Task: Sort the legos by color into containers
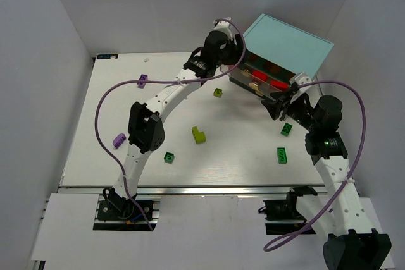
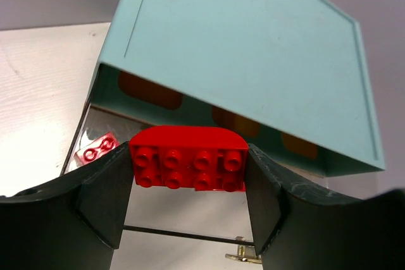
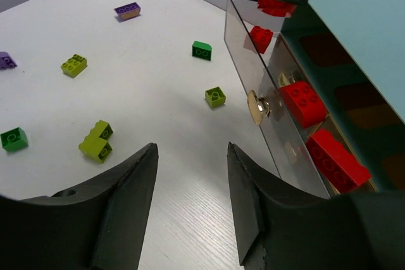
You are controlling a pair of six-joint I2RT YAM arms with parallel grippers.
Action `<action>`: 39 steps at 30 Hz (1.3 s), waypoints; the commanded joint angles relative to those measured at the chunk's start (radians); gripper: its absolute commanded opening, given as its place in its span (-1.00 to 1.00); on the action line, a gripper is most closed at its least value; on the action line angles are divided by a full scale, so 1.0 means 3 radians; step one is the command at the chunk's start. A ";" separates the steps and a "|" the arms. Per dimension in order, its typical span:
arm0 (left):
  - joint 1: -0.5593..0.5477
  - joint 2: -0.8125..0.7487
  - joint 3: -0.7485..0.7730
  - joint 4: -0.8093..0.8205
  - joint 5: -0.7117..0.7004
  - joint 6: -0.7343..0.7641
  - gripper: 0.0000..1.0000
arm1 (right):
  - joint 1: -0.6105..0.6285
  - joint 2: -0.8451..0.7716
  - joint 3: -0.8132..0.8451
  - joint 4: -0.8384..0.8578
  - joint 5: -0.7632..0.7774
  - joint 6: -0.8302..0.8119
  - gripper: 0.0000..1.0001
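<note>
A white desk (image 1: 114, 112) walled in by plain grey panels carries a cabinet (image 1: 288, 42) with a light-blue top at its far right. One smoky drawer (image 3: 243, 55) stands open towards the arms, and other red bricks (image 3: 304, 102) lie inside it.

The left hand (image 2: 188, 156) hangs over the drawer's far end, clamped on a red brick (image 2: 188, 159). The brick's long axis runs straight across from finger to finger, its short ends are pinched, and its studs face the wrist camera. The right hand (image 3: 190, 150) is parted and holds nothing, high over the desk just beside the drawer's front.

Loose legos lie scattered apart on the desk: lime (image 1: 199, 135), dark green (image 1: 281, 155) and purple (image 1: 118, 140).
</note>
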 commanded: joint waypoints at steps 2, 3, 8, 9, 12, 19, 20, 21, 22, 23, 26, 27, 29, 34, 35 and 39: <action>-0.0018 -0.0205 0.0190 0.0248 0.0058 -0.0078 0.52 | -0.0040 -0.0004 0.0082 -0.0037 -0.0423 -0.0271 0.17; -0.0018 -0.0241 0.0201 0.0279 0.0058 -0.0109 0.57 | -0.0025 -0.0009 0.0072 -0.0052 -0.0596 -0.0338 0.19; 0.0013 -0.0425 0.0221 0.0305 0.0164 -0.0125 0.67 | -0.0061 0.0016 0.0046 -0.0124 -0.0838 -0.0558 0.31; 0.0013 -0.0451 0.0226 0.0259 0.0170 -0.0135 0.67 | -0.0071 0.0021 0.0051 -0.0124 -0.0873 -0.0558 0.30; 0.0079 -0.0461 0.0221 0.0142 0.0201 -0.0140 0.67 | -0.0081 0.0032 0.0046 -0.0129 -0.0889 -0.0553 0.30; 0.0079 -0.1027 -0.0064 -0.0093 -0.0033 0.0115 -0.32 | -0.0137 0.0016 -0.0025 -0.0103 -0.1236 -0.0686 0.22; 0.0079 -0.1211 -0.0419 -0.0119 -0.0095 0.0156 -0.56 | -0.0137 -0.0004 -0.0046 -0.0098 -0.1282 -0.0747 0.15; 0.0079 -0.1426 -0.0691 -0.0094 -0.0177 0.0182 -0.72 | -0.0132 -0.0009 -0.0072 -0.0088 -0.1344 -0.0798 0.04; 0.0079 -0.1939 -0.1013 -0.0028 -0.0172 0.0197 -0.87 | -0.0132 -0.0009 -0.0127 -0.0073 -0.1369 -0.0905 -0.13; 0.0079 -0.2212 -0.1755 0.0135 -0.0182 0.0208 -0.90 | -0.0132 0.0011 -0.0138 -0.0083 -0.1395 -0.0967 -0.20; 0.0079 -0.3287 -0.2762 0.0259 -0.0381 0.0248 -0.89 | -0.0107 0.0103 -0.0098 -0.0149 -0.1314 -0.1110 -0.79; 0.0079 -0.3502 -0.3296 0.0254 -0.0412 0.0259 -0.85 | -0.0107 0.0128 -0.0077 -0.0261 -0.1273 -0.1131 -0.86; 0.0079 -0.4027 -0.3719 0.0178 -0.0535 0.0289 -0.45 | -0.0081 0.0169 -0.0026 -0.0333 -0.1166 -0.1161 -0.90; 0.0079 -0.4495 -0.4650 -0.0068 -0.0576 0.0397 0.40 | -0.0005 0.0175 0.0020 -0.0379 -0.0721 -0.1253 -0.80; 0.0079 -0.4526 -0.4728 -0.0078 -0.0566 0.0458 0.44 | 0.0026 0.0190 0.0035 -0.0466 -0.0579 -0.1335 -0.77; 0.0079 -0.4568 -0.4913 -0.0109 -0.0428 0.0627 0.59 | 0.0072 0.0251 0.0158 -0.0798 -0.0179 -0.1626 -0.69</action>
